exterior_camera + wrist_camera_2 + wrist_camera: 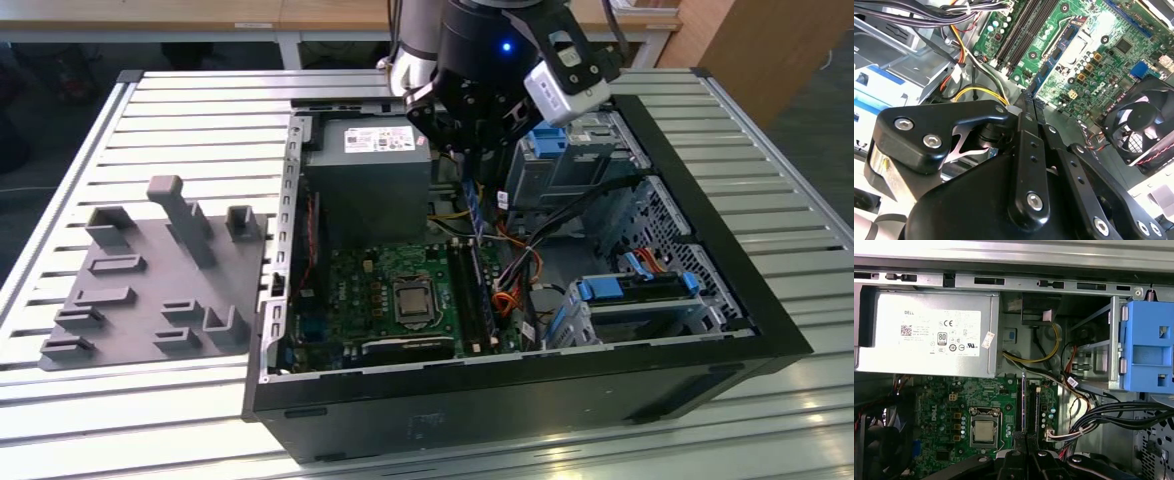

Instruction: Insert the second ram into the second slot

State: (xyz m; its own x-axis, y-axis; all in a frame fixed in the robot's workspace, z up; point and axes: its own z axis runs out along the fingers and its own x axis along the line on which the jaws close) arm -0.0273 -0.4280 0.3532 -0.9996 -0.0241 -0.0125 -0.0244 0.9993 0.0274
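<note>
Blue, thin and flat, the second ram is a long narrow circuit-board stick, and in the exterior view I can make out pale markings along its face. My gripper is clamped on it. The fingers are drawn together on its two flat sides, and the stick hangs straight down from the fingertips. In the first wrist view I see it nearly edge-on, as a thin sliver running out from between the fingertips; in the second I see its blue face.

Below the tool lies the green motherboard inside the open computer case. The long black memory slots sit directly under the stick and run along the same line as its edge. Its lower end is above them and not seated. I cannot tell which slot it is over.

Just beside the tool stands the grey power supply. On the tool's other side are a bundle of cables and the chunky blue drive-bay latches.
</note>
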